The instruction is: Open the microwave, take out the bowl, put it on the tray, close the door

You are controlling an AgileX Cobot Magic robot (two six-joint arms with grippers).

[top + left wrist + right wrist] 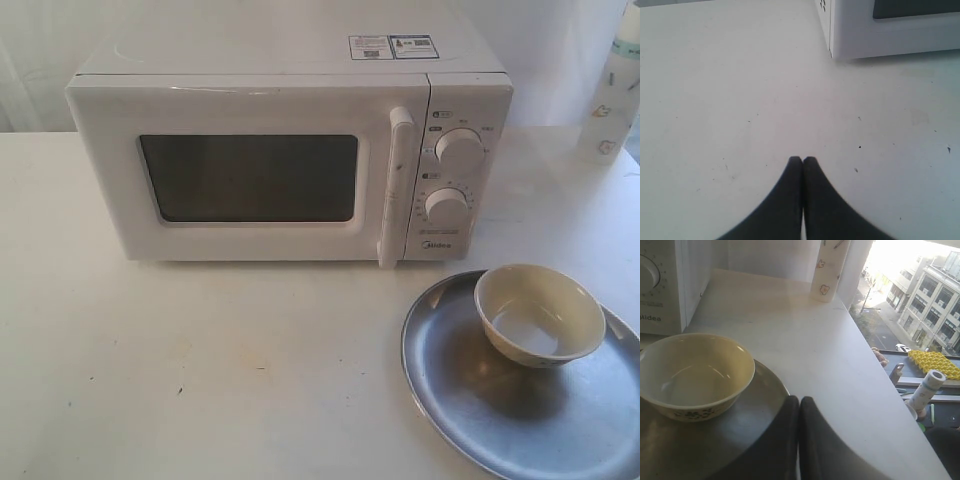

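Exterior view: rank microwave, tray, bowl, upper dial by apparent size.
1. Microwave, largest by far.
2. Tray, wide, though cut off by the picture's edge and nearer the camera, so it may look larger than it is.
3. Bowl, sitting on the tray.
4. Upper dial, smallest.

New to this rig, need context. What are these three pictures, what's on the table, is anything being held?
It is a two-armed robot, each arm ending in a two-fingered gripper. One picture comes from a camera off the arms; the other two come from cameras on each wrist, looking past the dark fingers.

On the white table stands a white microwave with its door shut. Beside it lies a round silver tray, and a small cream bowl sits on it. A pale bottle stands at the back.

The left gripper and the right gripper are both closed and hold nothing.
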